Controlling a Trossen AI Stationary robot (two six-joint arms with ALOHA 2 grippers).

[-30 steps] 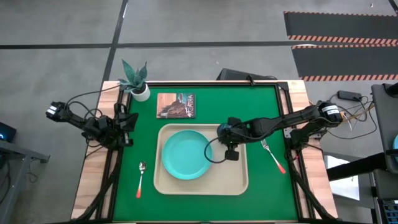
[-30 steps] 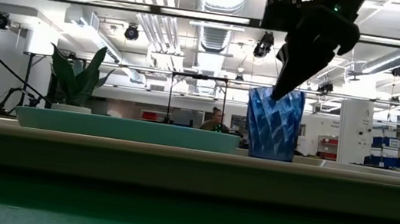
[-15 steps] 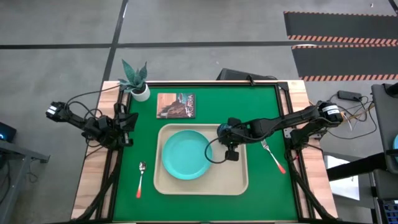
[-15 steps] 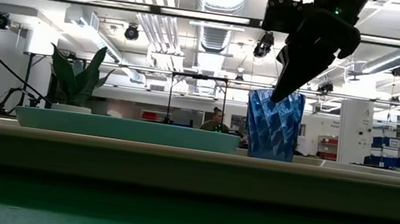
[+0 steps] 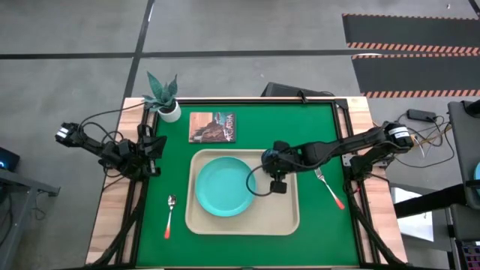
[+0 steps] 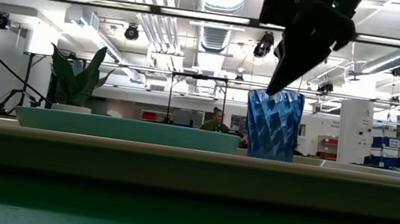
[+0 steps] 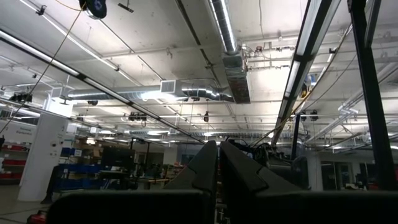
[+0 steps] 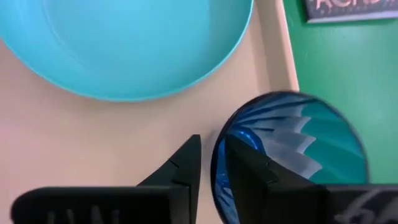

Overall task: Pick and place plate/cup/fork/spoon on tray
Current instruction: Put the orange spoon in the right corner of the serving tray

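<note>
1. From above, the right claw [image 5: 276, 184] hides the cup on the tray [image 5: 292, 222], right of the plate [image 5: 223, 186].
2. The right wrist view shows the cup [image 8: 292, 152], one finger [image 8: 242, 171] inside its rim, jaws slightly parted.
3. The left claw [image 7: 217, 168], shut, waits at the table's left edge.
4. Spoon [image 5: 169, 215] and fork [image 5: 329, 188] lie on the table.

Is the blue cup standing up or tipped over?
Standing up. The cup sits straight on the tray, its open mouth facing up beside the plate.
</note>
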